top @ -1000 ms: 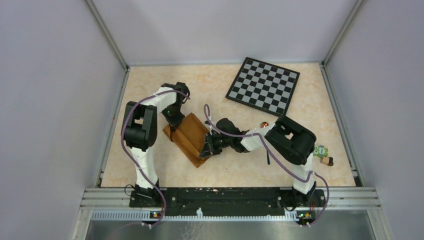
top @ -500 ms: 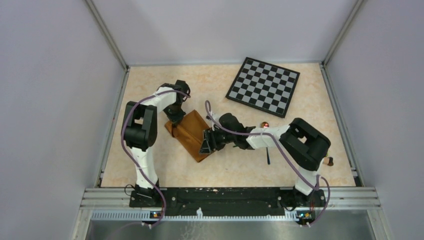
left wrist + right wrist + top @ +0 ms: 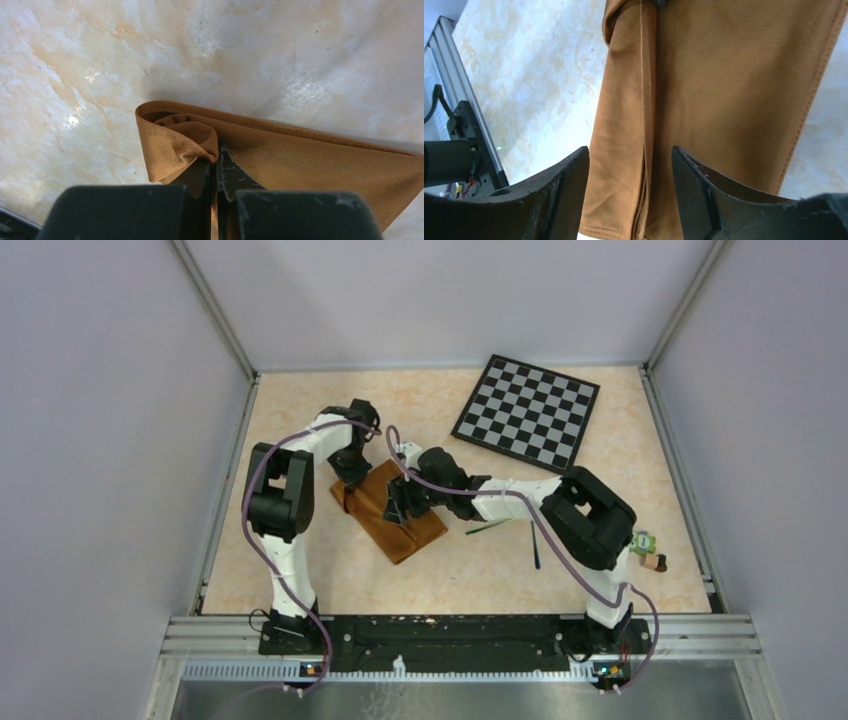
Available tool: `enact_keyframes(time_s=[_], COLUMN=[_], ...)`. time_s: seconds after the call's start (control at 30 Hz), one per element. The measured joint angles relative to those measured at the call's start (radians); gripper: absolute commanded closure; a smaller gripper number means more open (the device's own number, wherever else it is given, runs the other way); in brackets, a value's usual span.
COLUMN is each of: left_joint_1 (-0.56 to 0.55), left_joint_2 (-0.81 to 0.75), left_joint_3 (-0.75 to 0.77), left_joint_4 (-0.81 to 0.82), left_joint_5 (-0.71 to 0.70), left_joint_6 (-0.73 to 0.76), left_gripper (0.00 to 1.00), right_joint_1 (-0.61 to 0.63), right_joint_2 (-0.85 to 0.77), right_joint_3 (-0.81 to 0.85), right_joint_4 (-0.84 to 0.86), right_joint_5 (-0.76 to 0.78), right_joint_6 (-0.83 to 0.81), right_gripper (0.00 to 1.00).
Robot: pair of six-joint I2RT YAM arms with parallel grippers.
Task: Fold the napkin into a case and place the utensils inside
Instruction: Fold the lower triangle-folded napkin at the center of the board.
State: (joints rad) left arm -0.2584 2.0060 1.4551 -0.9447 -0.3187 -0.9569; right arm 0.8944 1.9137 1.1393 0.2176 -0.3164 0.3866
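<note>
since a second ago your right claw (image 3: 629, 152) has let go and slid from the near edge of the napkin (image 3: 415, 538) to hang over its middle. its fingers are spread now, with cloth beneath them and nothing gripped. with that arm shifted, a slim utensil (image 3: 490, 528) shows on the bench just right of the cloth, where the forearm covered it before. your left claw (image 3: 216, 156) has hardly moved: it is clenched on the napkin's far left corner, with the cloth bunched into a small fold at its tips.

the napkin lies as a long folded strip, slanting from far left to near right between the two arms. your right wrist hides part of it from above. a second utensil (image 3: 536, 552) lies by the right arm's elbow, apart from the cloth. the checkered board (image 3: 527, 412) sits tilted at the far right. a small green-and-brown item (image 3: 646, 546) rests near the right wall.

the bench (image 3: 430, 400) is glossy, marbled cream. plain grey walls stand on three sides, and a metal rail (image 3: 450, 632) runs along the near edge.
</note>
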Motion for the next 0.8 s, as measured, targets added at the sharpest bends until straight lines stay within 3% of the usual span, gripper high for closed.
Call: enact_keyframes(time_s=[0.13, 0.23, 0.4, 0.47, 0.5, 0.6, 0.7, 0.8], left_joint_1=[0.001, 0.002, 0.002, 0.002, 0.002, 0.002, 0.003, 0.002], left_joint_2=[0.0, 0.0, 0.0, 0.0, 0.0, -0.003, -0.012, -0.039], left_joint_3=[0.0, 0.0, 0.0, 0.0, 0.0, 0.0, 0.0, 0.0], left_joint_4=[0.003, 0.003, 0.004, 0.004, 0.005, 0.012, 0.035, 0.056], left_joint_5=[0.01, 0.014, 0.015, 0.017, 0.019, 0.038, 0.084, 0.132], left_joint_6=[0.01, 0.014, 0.014, 0.015, 0.017, 0.031, 0.043, 0.065], left_gripper=[1.0, 1.0, 1.0, 0.98, 0.92, 0.5, 0.2, 0.08], right_joint_1=[0.0, 0.005, 0.011, 0.011, 0.011, 0.011, 0.011, 0.011], right_joint_2=[0.077, 0.114, 0.148, 0.151, 0.151, 0.152, 0.152, 0.152], right_joint_3=[0.039, 0.042, 0.074, 0.074, 0.074, 0.073, 0.064, 0.043], right_joint_4=[-0.001, 0.0, 0.003, -0.005, -0.006, -0.009, 0.006, 0.041], right_joint_5=[-0.006, -0.009, 0.002, 0.017, 0.023, 0.034, 0.039, 0.043], right_joint_6=[0.0, 0.003, 0.016, 0.026, 0.035, 0.063, 0.1, 0.135], right_gripper=[0.46, 0.57, 0.97, 1.0, 1.0, 1.0, 1.0, 1.0])
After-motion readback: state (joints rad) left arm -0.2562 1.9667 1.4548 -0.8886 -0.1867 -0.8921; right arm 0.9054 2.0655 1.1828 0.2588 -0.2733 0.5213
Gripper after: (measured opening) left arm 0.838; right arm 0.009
